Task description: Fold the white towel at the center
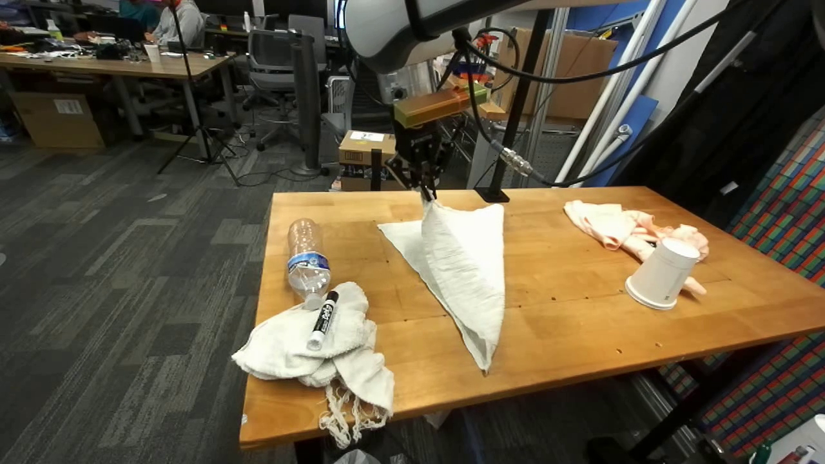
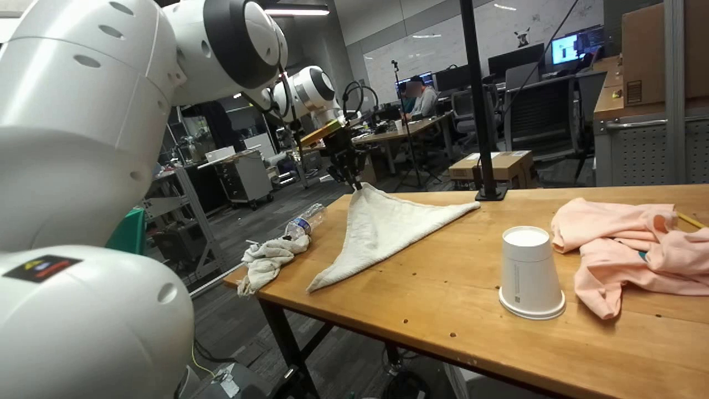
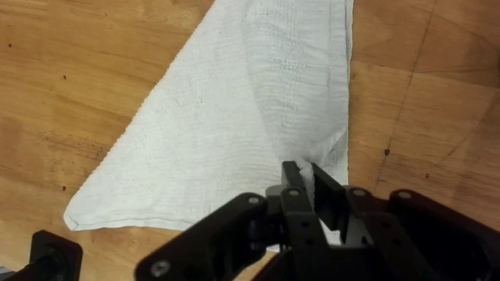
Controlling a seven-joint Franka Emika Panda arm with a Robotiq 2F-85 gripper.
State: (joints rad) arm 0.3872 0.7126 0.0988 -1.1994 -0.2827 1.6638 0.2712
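Gripper (image 3: 306, 171): held a raised part of the white towel (image 1: 467, 277) pinched.
White towel: lay on the table (image 1: 548, 258) between bottle (image 1: 308, 261) (left) and cup (image 1: 662, 274) (right) in an exterior view.

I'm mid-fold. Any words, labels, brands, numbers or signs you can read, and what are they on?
No text is clear enough to quote.
Marker: white lettering on black, perhaps "Expo", too blurred to confirm.
Plastic bottle: blue label, blurred.
Paper cup: faint print, too small.
Nearer cardboard box: white top label, too small.
Distant cardboard box: white label, too small.
Lit monitor: too blurred.
Robot arm sticker: no legible words.
White towel: none visible.
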